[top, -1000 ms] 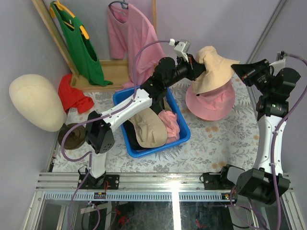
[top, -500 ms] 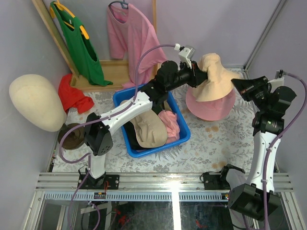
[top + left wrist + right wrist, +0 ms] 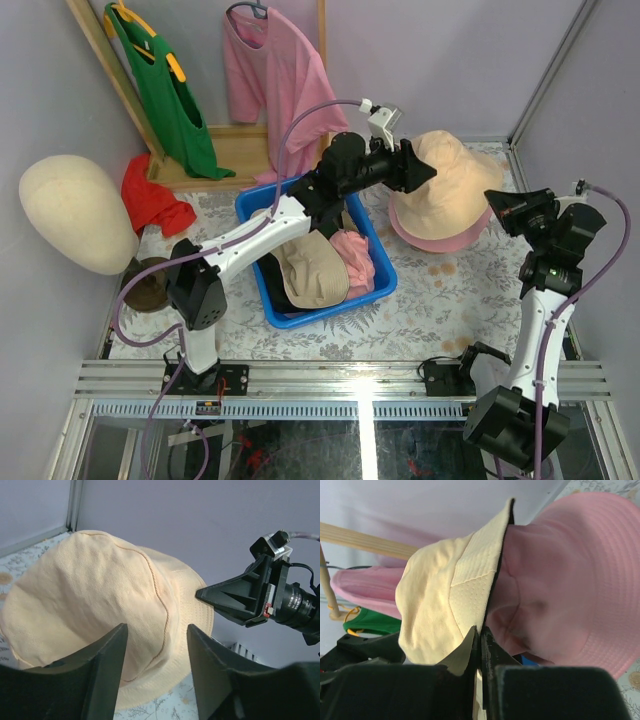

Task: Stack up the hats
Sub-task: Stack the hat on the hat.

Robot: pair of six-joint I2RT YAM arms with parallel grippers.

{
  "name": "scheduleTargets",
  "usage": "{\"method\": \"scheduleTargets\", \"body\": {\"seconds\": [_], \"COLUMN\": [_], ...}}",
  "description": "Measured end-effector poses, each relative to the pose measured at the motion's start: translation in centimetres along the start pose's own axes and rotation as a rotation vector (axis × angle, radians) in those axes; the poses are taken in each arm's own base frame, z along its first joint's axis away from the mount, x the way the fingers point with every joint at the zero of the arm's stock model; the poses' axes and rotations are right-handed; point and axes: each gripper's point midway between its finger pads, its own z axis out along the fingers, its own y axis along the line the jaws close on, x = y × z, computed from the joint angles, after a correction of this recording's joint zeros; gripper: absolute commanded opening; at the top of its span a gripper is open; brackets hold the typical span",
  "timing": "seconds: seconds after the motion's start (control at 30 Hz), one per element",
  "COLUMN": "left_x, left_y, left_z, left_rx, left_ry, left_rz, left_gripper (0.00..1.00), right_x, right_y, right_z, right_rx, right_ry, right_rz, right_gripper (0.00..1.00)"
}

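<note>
My left jaws stand spread wide and hold nothing, hovering just left of the cream bucket hat, whose crown shows beyond the gap between them in my wrist view. My right jaws are pressed together on that hat's right brim; I think only cream cloth is pinched, though the fold hides the spot. The cream bucket hat sits over the pink bucket hat at the far right of the table. Left of them, a tan cap and a pink cap lie in the blue bin.
</note>
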Motion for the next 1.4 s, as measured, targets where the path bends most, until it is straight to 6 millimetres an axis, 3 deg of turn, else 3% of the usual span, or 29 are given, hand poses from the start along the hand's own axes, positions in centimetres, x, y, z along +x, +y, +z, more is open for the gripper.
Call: {"method": "scheduleTargets", "body": {"seconds": [0.37, 0.8, 1.0, 1.4], "left_x": [0.5, -2.4, -2.2, 2.4], "left_y": [1.4, 5.4, 6.4, 10.0], "left_z": [-1.5, -3.0, -1.9, 2.1], "left_rx": [-0.045, -0.158, -0.179, -0.228], "left_ry": [-0.02, -0.131, -0.138, -0.077], "left_rz": [-0.098, -0.195, -0.226, -0.344], "left_gripper": [0.64, 0.7, 0.71, 0.74], "right_x": [-1.3, -2.3, -2.5, -1.7], "right_y": [-1.6, -5.5, -7.3, -12.4], "right_z": [-0.1, 0.4, 0.8, 1.8], "right_rx": [0.064, 0.227, 0.289, 0.46], "right_ry": [-0.064, -0.123, -0.134, -0.099], "right_rz": [0.056, 0.154, 0.191, 0.24], "right_gripper": [0.0, 0.0, 0.0, 0.0]}}
